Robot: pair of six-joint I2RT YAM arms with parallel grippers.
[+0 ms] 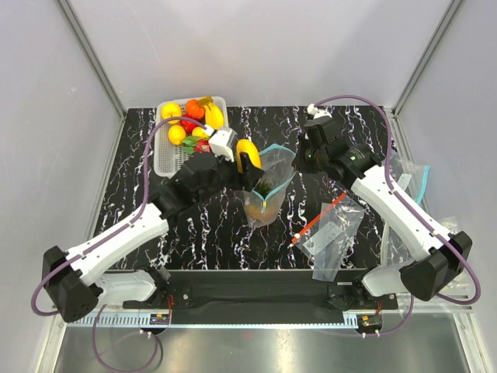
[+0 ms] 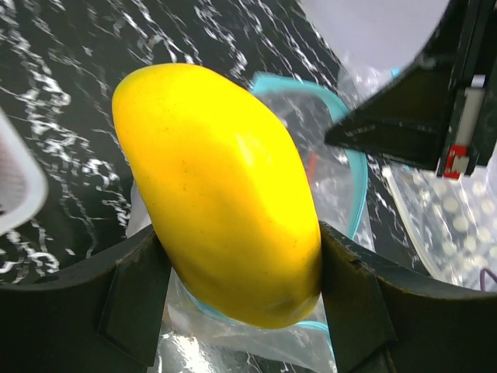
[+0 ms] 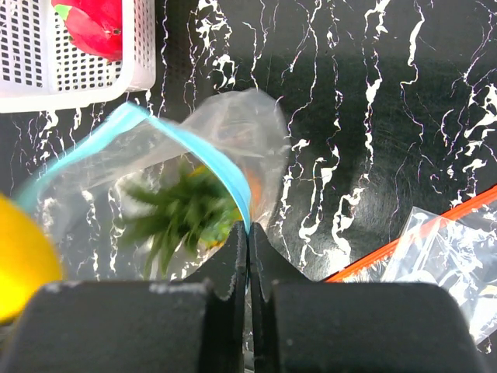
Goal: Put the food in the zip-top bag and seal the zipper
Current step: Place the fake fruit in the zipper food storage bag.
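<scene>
My left gripper (image 1: 247, 163) is shut on the yellow mango-like fruit (image 2: 217, 190), which also shows in the top view (image 1: 247, 153), and holds it just above the open mouth of the zip-top bag (image 1: 268, 190). The bag's teal-blue zipper (image 3: 217, 167) is pulled open. My right gripper (image 3: 248, 233) is shut on the zipper rim at the bag's right side and holds the mouth up. The pineapple (image 3: 182, 214) with its green crown lies inside the bag, orange body showing below (image 1: 260, 210).
A white basket (image 1: 165, 159) at the back left holds several more toy fruits, orange and yellow. A second clear bag with a red-orange strip (image 1: 330, 229) lies on the marble top at the right. More clear bags (image 1: 411, 179) lie at the far right edge.
</scene>
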